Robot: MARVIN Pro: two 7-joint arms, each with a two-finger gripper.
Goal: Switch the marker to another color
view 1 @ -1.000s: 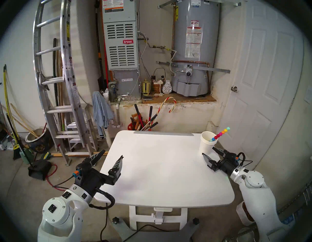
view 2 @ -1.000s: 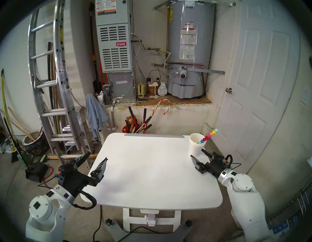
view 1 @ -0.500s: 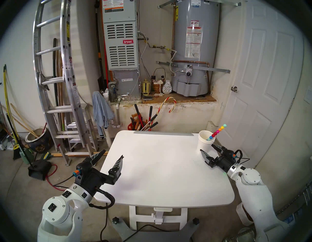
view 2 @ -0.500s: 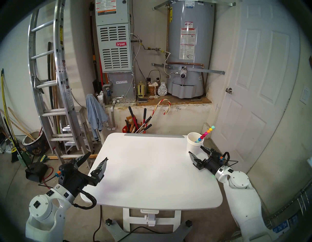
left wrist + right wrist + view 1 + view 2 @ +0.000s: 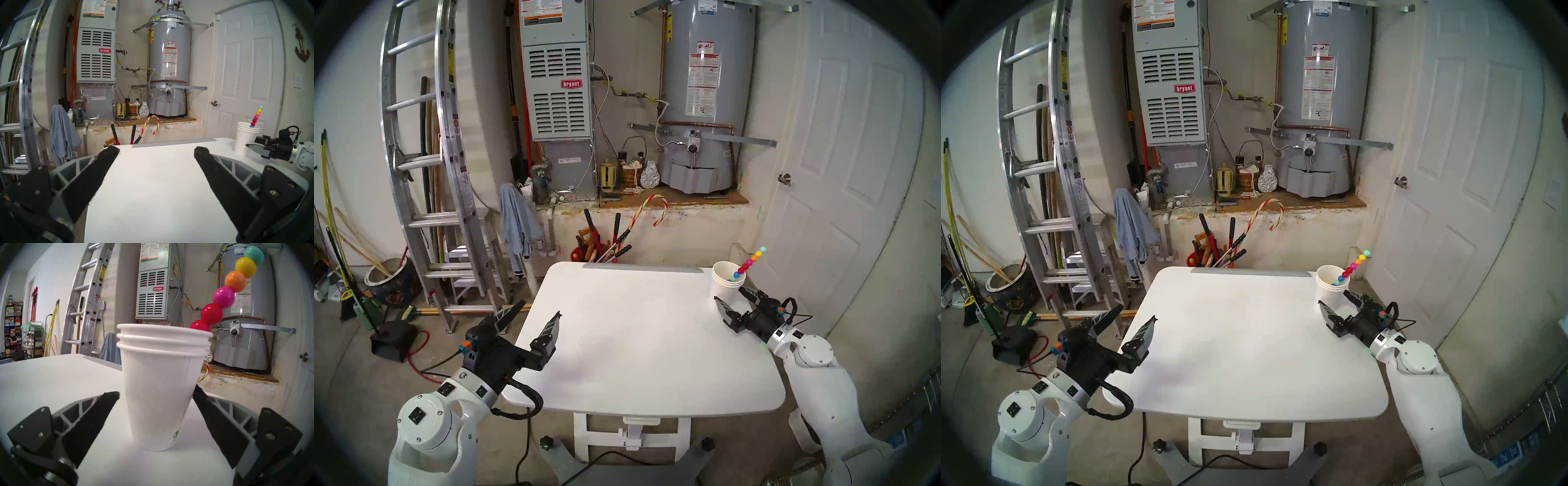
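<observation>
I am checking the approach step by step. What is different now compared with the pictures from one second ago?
The right gripper has moved forward along the table, and the stack of white paper cups was pushed a little toward the far edge ahead of it. Its open jaws now stand on either side of the stack, not closed on it. The bead marker still leans in the cups. The left gripper stayed open, in place.

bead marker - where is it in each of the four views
Head stereo left: bead marker far right, leaning out of the white cups.
Head stereo right: right of centre, same cups.
Left wrist: right edge.
Right wrist: upper right.
Shared landmark: grey water heater.
</observation>
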